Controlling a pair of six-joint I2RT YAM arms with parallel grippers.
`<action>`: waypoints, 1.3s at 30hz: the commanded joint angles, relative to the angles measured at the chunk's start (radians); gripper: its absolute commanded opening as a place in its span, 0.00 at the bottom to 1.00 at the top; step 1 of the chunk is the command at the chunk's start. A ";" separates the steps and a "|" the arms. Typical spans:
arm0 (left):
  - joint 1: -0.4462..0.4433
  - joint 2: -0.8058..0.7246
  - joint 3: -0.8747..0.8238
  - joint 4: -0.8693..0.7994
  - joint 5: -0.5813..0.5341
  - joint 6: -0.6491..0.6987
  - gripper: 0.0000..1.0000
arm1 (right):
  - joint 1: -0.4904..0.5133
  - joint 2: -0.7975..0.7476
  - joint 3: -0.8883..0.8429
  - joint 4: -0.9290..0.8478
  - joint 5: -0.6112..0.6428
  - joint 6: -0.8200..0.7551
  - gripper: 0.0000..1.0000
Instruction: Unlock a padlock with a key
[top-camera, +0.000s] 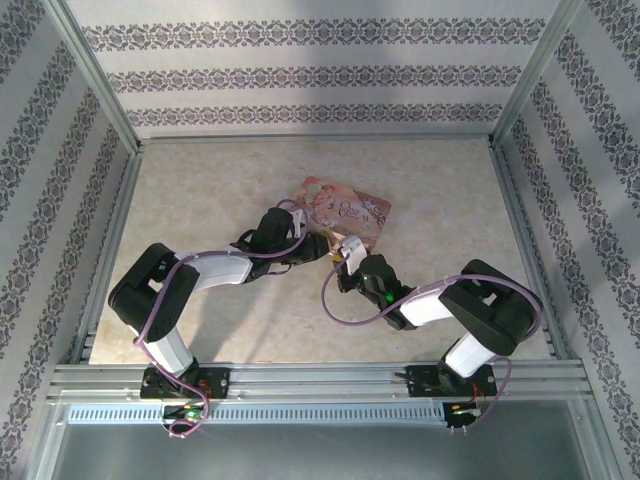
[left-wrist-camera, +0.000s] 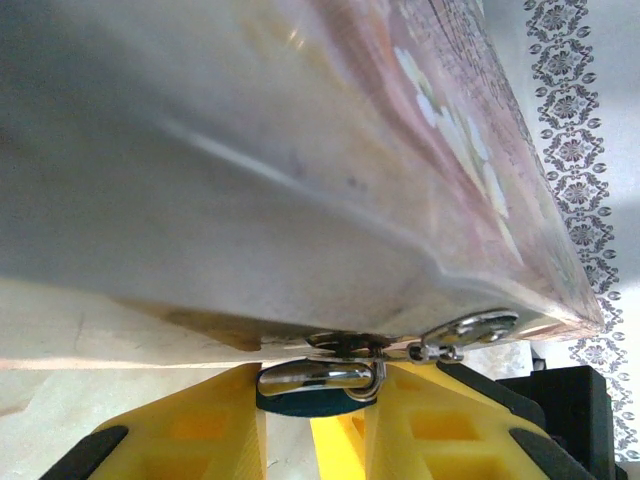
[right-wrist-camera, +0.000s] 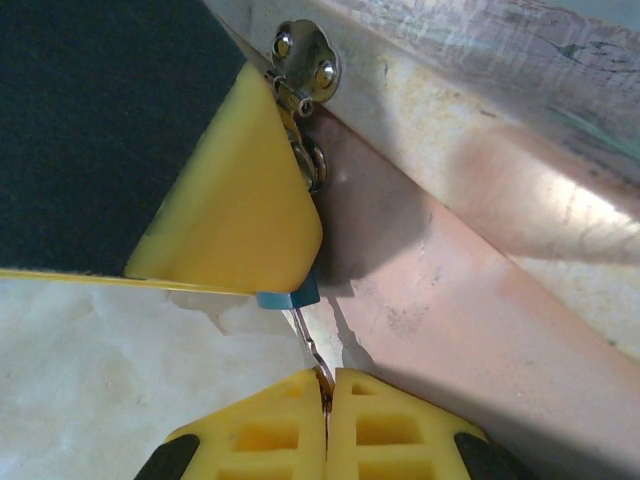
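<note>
**Padlock:** the small blue-bodied padlock (right-wrist-camera: 288, 298) with a silvery metal part is sitting against the near side of the flat pink box with an illustrated lid (top-camera: 350, 210), just below the box's round, shiny, two-rivet clasp plate (right-wrist-camera: 307, 58). A smooth yellow finger (right-wrist-camera: 240, 200) is hiding most of it, so only a sliver of blue is peeping out beneath. From the left wrist, the box wall is blurring into a pale pink-grey sheen and the padlock's keyhole is not making itself out.

**Left gripper** (left-wrist-camera: 320, 392)**:** its ribbed yellow plastic fingers are pressing in on either side of the padlock and gripping it against the pink box's lower edge.

**Right gripper** (right-wrist-camera: 327, 385)**:** its fingers are closing together on a thin silvery metal key (right-wrist-camera: 312, 345). The key is reaching up towards the padlock's blue underside beside the box wall. Its tip is too small to judge as inserted or merely touching, and its bow is lying hidden between the pads.

**Cream marbled tabletop** (right-wrist-camera: 100, 360)**:** matte and mottled, lying under the pink box
</note>
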 joint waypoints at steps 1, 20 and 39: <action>-0.016 -0.039 0.021 0.038 0.048 -0.021 0.26 | -0.024 0.023 -0.001 0.095 -0.007 -0.008 0.00; -0.030 -0.052 0.046 0.013 0.053 -0.034 0.26 | -0.054 0.176 0.048 0.277 -0.066 -0.098 0.00; -0.034 -0.068 0.064 0.001 0.082 -0.068 0.26 | -0.100 0.166 0.056 0.311 -0.211 -0.072 0.00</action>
